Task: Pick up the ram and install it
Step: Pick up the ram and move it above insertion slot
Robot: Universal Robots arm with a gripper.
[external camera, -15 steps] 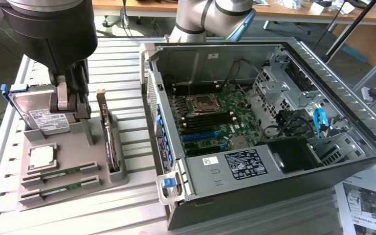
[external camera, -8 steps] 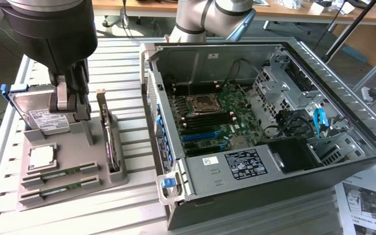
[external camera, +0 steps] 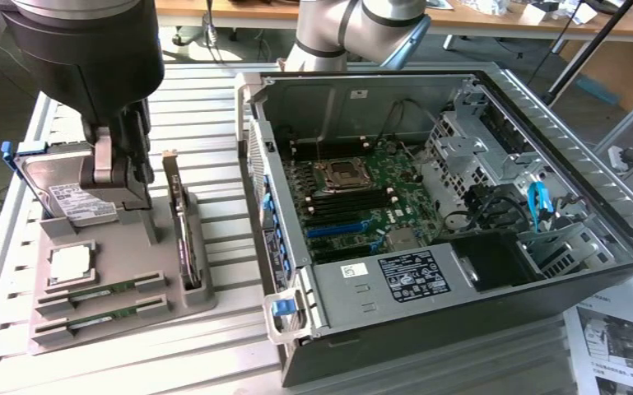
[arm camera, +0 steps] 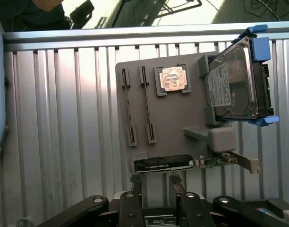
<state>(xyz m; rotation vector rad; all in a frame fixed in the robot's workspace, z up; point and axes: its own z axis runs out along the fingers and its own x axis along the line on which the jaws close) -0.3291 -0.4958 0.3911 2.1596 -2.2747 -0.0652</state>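
looking from the wrist view, the gripper (arm camera: 155, 182) is seen with its two fingers (arm camera: 131, 189) spread apart and nothing held between them, close to the expansion card (arm camera: 163, 164) standing on edge. the exterior view takes in the open computer case (external camera: 328, 95) at its right, with the motherboard (external camera: 388, 177) exposed. the grey holder (external camera: 190, 306) at that view's left is loaded. two sticks lie side by side in slots at its near end, the nearer ram stick (external camera: 105, 318) and the farther ram stick (external camera: 102, 292), both untouched. a processor chip (external camera: 72, 265) is seated just beyond them. a hard drive (external camera: 69, 196) is propped at the far end, partly hidden by the arm above it. printed paper (external camera: 624, 337) lies at the near right.
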